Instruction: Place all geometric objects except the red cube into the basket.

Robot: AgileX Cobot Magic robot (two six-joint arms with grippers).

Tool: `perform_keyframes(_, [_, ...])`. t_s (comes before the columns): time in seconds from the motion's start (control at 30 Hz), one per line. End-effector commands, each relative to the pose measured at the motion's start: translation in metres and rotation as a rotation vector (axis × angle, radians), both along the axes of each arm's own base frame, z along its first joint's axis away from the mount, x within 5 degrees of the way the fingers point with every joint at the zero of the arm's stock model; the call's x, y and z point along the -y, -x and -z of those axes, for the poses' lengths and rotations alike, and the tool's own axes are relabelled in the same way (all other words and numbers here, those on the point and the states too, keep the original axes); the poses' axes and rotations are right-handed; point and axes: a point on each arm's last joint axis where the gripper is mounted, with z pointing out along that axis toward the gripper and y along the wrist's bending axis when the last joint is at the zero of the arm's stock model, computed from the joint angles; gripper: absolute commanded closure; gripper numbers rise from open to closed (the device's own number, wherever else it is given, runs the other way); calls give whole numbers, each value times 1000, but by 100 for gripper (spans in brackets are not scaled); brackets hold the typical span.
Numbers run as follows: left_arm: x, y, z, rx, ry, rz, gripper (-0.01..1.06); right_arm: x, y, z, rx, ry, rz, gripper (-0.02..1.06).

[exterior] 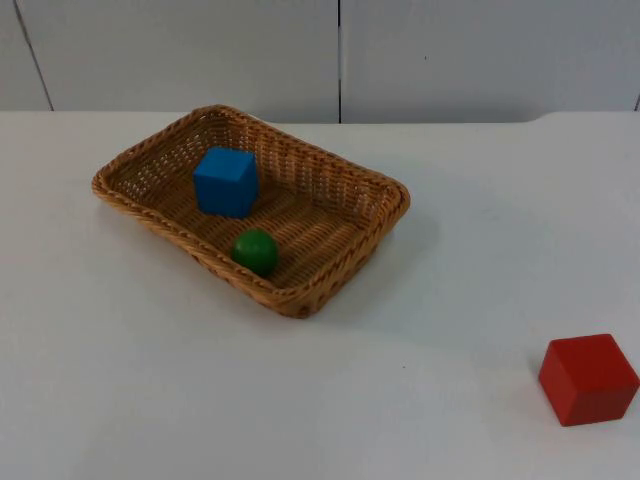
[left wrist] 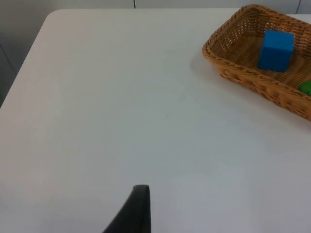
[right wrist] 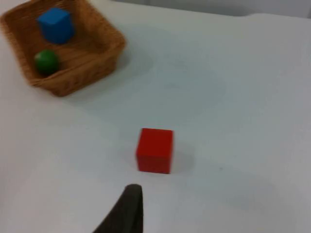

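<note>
Basket (exterior: 372, 215) with blue cube (exterior: 226, 181), green ball (left wrist: 305, 87) partly cut off.

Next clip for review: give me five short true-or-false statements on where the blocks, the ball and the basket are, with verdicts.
1. The blue cube lies inside the wicker basket. True.
2. The green ball rests on the white table outside the basket. False: it lies in the basket, near the blue cube.
3. The red cube stands on the table, apart from the basket. True.
4. The red cube touches the basket's rim. False: bare table separates them.
5. The basket holds three objects. False: it holds two, the blue cube and the green ball.
</note>
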Motion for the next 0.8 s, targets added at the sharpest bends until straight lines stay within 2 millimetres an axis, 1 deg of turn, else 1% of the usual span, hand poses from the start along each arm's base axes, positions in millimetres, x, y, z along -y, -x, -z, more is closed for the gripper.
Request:
perform_keyframes(0.0, [-1,-1,1,9,3,-11,0,-1,0,-1,12,-5,118,-1])
perform_keyframes(0.03, [-1,-1,1,9,3,-11,0,-1,0,-1,12,-5,118,-1])
perform_keyframes(0.17, [-1,-1,1,9,3,-11,0,-2,0,-1,12,-4,217,-1])
perform_keyframes(0.27, [-1,-1,1,9,3,-11,0,-2,0,-1,12,-4,235,-1])
perform_keyframes(0.63, [-1,-1,1,9,2,-9,0,-2,0,-1,12,-4,235,-1])
perform_keyframes(0.77, [-1,0,1,9,1,36,0,-2,0,-1,12,-4,235,-1])
